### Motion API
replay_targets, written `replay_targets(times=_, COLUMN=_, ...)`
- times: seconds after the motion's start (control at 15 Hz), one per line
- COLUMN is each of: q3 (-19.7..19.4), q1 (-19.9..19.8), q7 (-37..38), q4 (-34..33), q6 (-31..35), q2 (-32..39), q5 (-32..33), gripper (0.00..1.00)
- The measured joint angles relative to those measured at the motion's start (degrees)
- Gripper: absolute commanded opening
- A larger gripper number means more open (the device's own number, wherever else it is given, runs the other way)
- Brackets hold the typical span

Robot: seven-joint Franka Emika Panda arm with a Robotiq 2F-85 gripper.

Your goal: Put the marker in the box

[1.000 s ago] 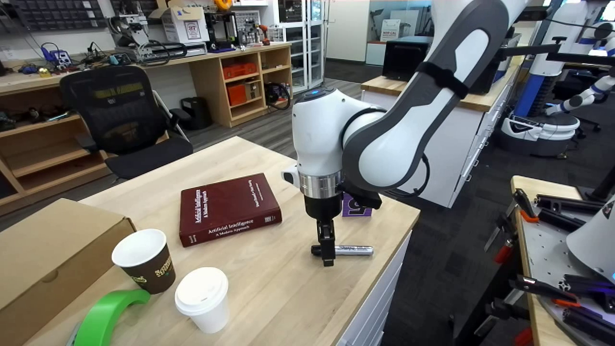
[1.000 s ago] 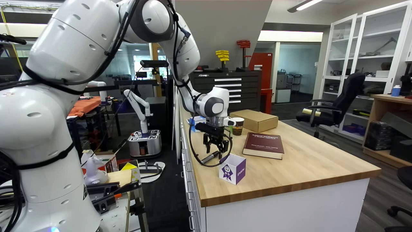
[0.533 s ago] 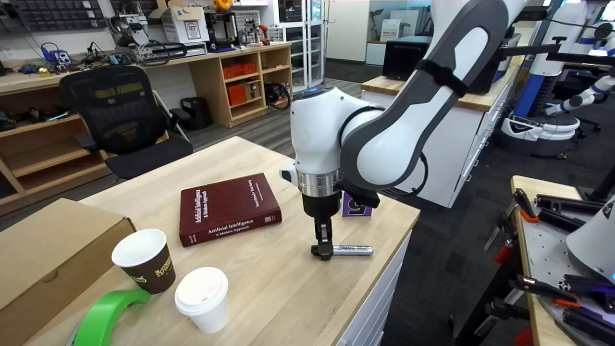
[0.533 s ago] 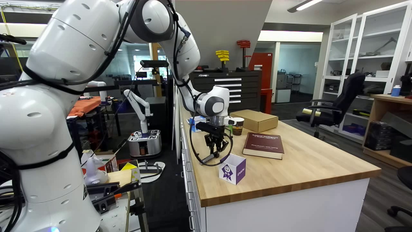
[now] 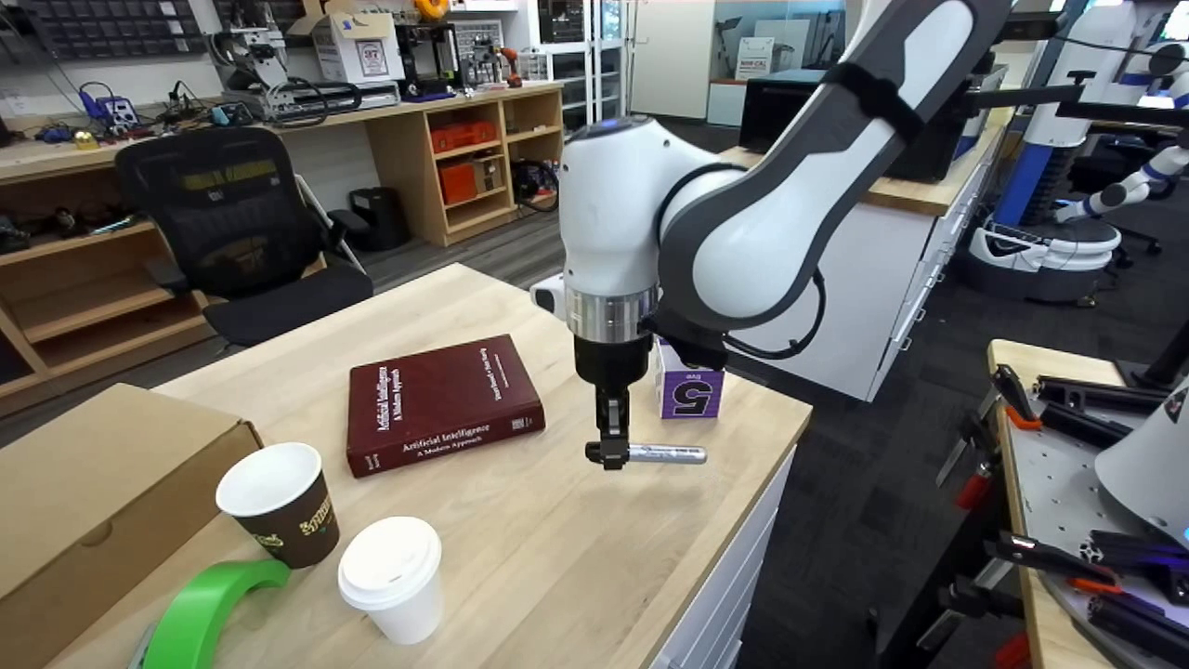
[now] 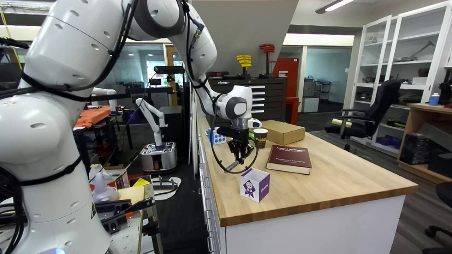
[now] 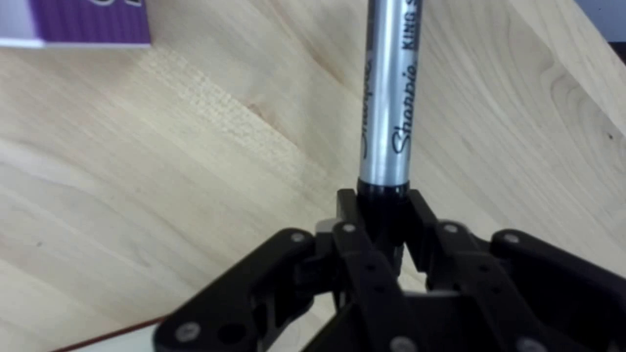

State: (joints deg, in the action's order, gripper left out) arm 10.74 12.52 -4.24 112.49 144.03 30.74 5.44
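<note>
The marker, silver-bodied with a black cap, is held level above the tabletop; its silver barrel [image 5: 671, 453] sticks out sideways in an exterior view. My gripper [image 7: 383, 198] is shut on the black cap, with a finger pressed to either side of it. Printed lettering shows along the marker [image 7: 390, 98] in the wrist view. The box, a small purple and white cube with an open top, stands on the table [image 6: 255, 185]. In an exterior view, the box [image 5: 690, 393] is partly hidden behind my wrist. Only a lower edge of the box [image 7: 98, 24] shows in the wrist view.
A thick maroon book [image 5: 444, 404] lies on the table. Farther off are a brown cup [image 5: 288, 506], a white lidded cup [image 5: 395, 576], a green curved object [image 5: 200, 609] and a large cardboard box [image 5: 111, 492]. The table edge [image 5: 743, 520] runs close by the marker.
My gripper came down around the marker's cap and shut on it. Since then, gripper and marker have risen off the table together. The box stays in place.
</note>
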Motion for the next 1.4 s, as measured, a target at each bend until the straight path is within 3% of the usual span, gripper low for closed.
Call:
replay_targets(times=0.53, q3=-4.03, q1=0.24, q7=5.28, q4=3.47, q6=3.09, q2=-11.39, q5=3.39, gripper=0.06)
replay_targets(times=0.93, q3=-8.11, q1=0.22, q7=13.15, q4=9.92, q6=12.94, q2=-16.01, q5=8.02, gripper=0.06)
replay_targets(times=1.4, q3=-15.72, q1=1.44, q7=29.04, q4=16.78, q6=23.9, q2=-20.15, q5=23.85, gripper=0.06)
